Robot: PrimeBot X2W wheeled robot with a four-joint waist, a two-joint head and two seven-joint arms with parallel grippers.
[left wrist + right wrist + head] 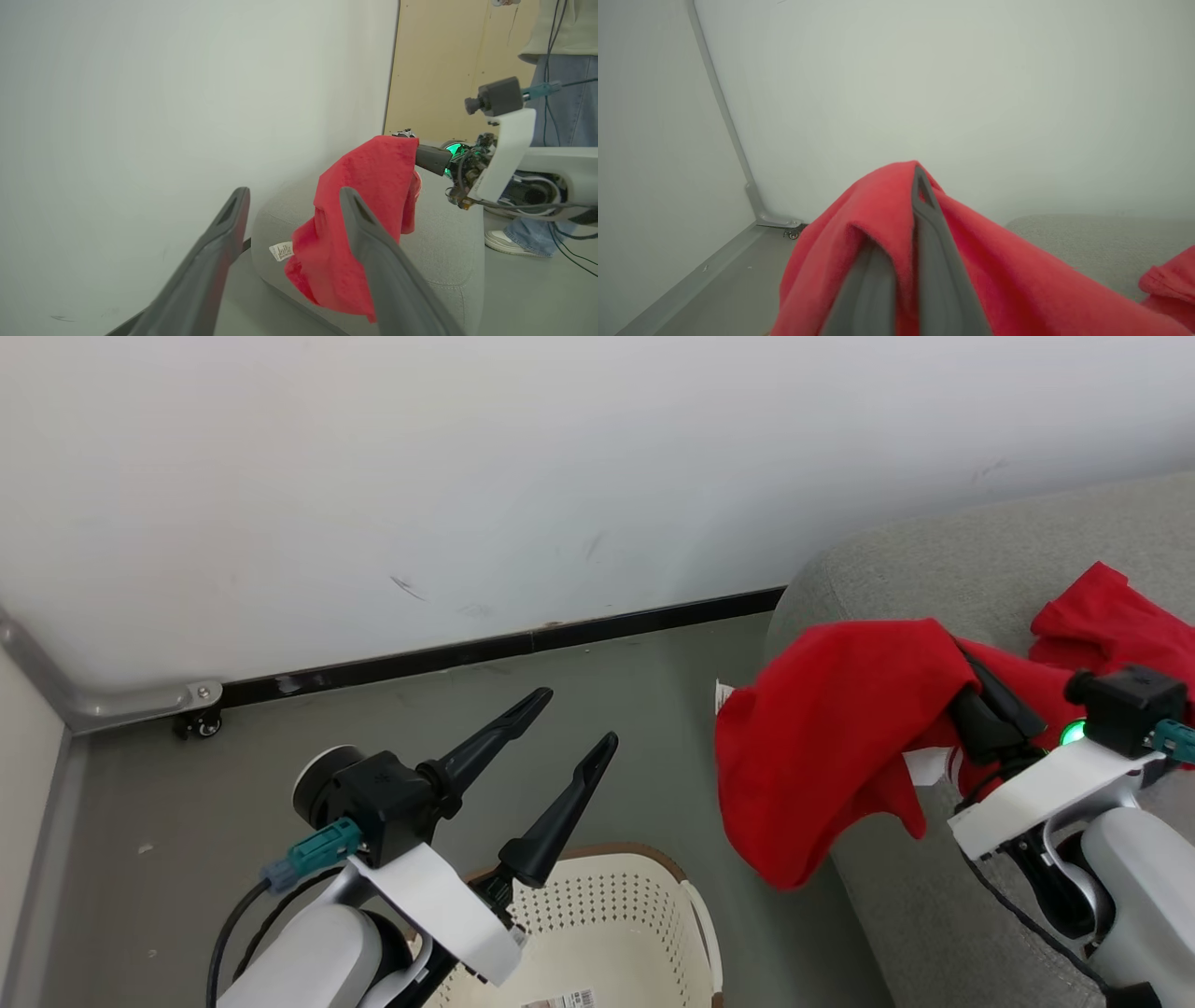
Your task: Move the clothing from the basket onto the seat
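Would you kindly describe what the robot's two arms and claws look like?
The left arm and right arm have glossy pale grey-white shells. Each ends in a white bracket carrying a black camera block with a teal connector and black cables. The left claw and right claw have long, tapering dark grey fingers. A green light glows at the right wrist.

The draped garment [831, 728] at the sofa's left end is plain red with a small white label [281, 251]; the second garment [1111, 616], farther right, is the same red. The sofa [934, 560] is grey with a fine woven texture. The basket [653, 915] is cream-white, patterned with rows of small holes, brown along its rim, and bears a barcode sticker [560, 1001]. The left gripper [579, 717] has dark fingers. The wall [467, 476] is white, the skirting [485, 649] black, the floor [653, 709] grey.
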